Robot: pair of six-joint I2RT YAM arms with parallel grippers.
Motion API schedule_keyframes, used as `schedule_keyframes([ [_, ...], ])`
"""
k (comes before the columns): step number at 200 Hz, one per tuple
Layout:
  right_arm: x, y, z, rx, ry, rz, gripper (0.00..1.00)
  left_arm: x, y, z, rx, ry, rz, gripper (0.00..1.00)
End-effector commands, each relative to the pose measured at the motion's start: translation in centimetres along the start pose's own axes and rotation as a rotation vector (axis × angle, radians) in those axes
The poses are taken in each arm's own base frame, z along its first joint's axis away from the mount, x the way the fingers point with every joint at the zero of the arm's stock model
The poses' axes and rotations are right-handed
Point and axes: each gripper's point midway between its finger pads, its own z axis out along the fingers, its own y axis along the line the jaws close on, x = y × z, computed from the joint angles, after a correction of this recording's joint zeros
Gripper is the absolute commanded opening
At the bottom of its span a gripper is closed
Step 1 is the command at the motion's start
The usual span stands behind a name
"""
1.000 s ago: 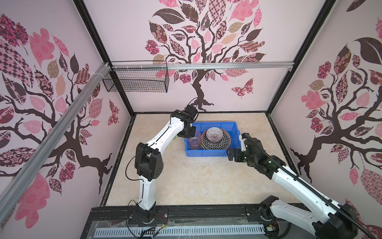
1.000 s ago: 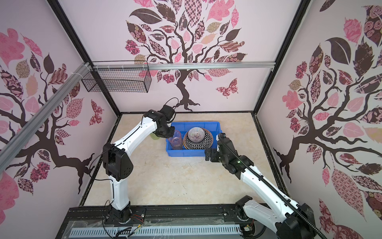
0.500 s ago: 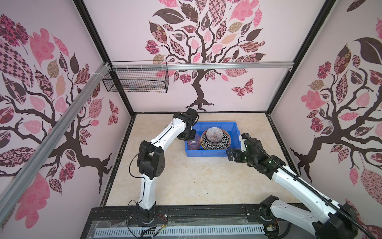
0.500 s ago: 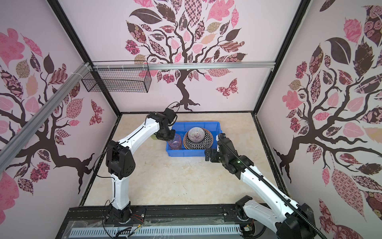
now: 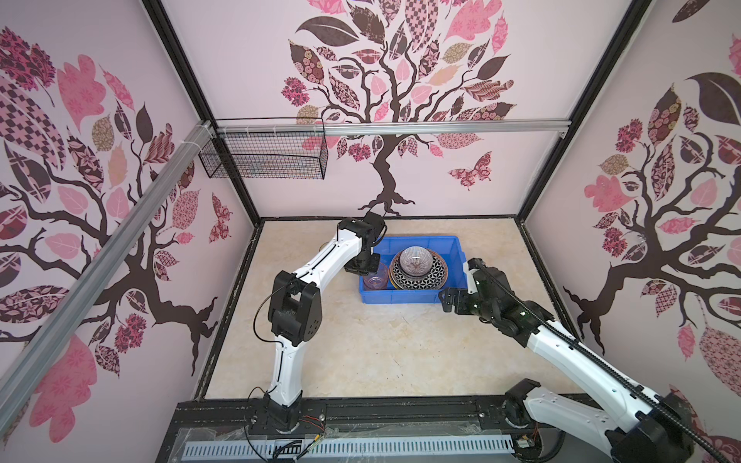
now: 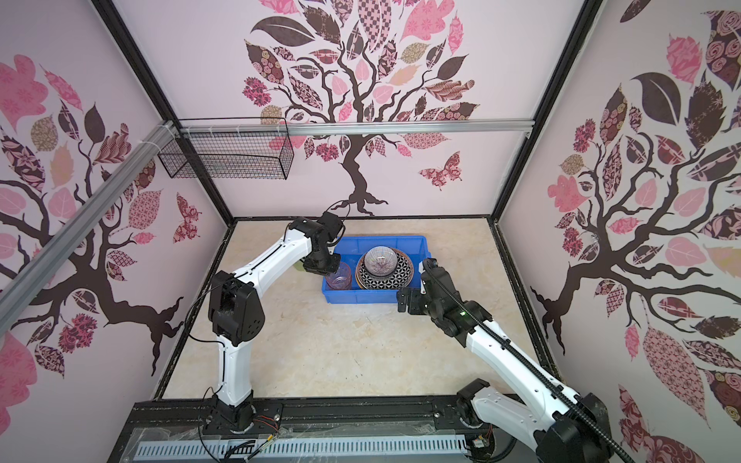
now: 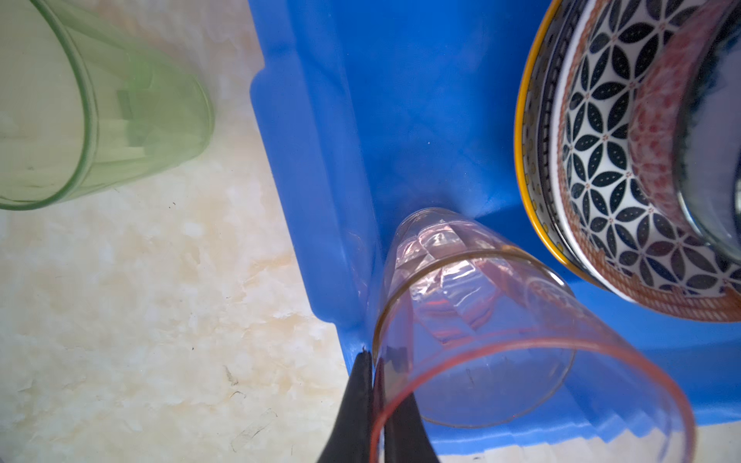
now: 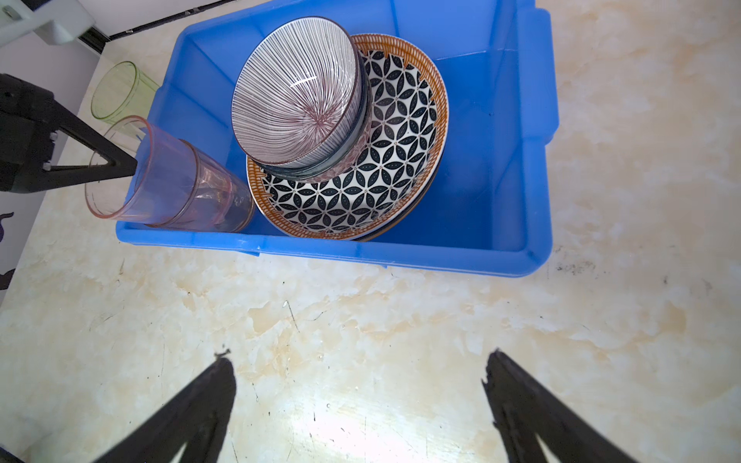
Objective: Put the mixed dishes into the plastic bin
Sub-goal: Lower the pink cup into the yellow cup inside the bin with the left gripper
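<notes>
The blue plastic bin (image 5: 401, 298) (image 6: 361, 297) (image 8: 401, 253) (image 7: 353, 120) holds stacked plates. A black-and-white geometric plate (image 5: 421, 280) (image 6: 387, 278) (image 8: 361, 192) (image 7: 601, 180) lies on top, with a striped bowl (image 5: 416, 258) (image 6: 381, 260) (image 8: 296, 100) in it. My left gripper (image 7: 373, 356) (image 8: 132, 164) (image 5: 363, 266) is shut on the rim wall of a pink tumbler (image 7: 521, 360) (image 8: 132, 176) (image 5: 376, 282) (image 6: 339, 279). That tumbler is nested in another tumbler (image 8: 224, 200), tilted in the bin's near left corner. My right gripper (image 8: 357, 368) (image 5: 446, 301) (image 6: 403, 301) hangs open over bare table at the bin's near right corner.
A green tumbler (image 7: 100, 108) (image 8: 120, 90) (image 6: 297, 265) stands on the table just outside the bin's left wall, behind my left arm. A black wire basket (image 5: 262, 158) hangs on the back-left wall. Open tabletop (image 5: 381, 352) stretches in front of the bin.
My left arm has lowered the pink tumbler a little further into the bin's near left corner. The right arm has not moved.
</notes>
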Motion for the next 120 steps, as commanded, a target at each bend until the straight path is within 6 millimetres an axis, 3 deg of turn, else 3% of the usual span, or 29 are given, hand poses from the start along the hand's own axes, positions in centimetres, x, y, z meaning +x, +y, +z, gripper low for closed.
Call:
schedule_keyframes([
  [1,-0.4,0.3,-0.1,-0.005,0.004,0.003,0.99,0.5,-0.2,0.8,-0.009,0.032,0.015,0.00],
  [16,-0.4,0.4,0.0,-0.007,0.005,0.003,1.00,-0.3,-0.3,0.0,-0.003,0.001,0.012,0.01],
  [120,-0.8,0.9,0.0,-0.026,0.005,0.006,1.00,-0.6,-0.5,-2.0,0.029,-0.039,0.004,0.15],
])
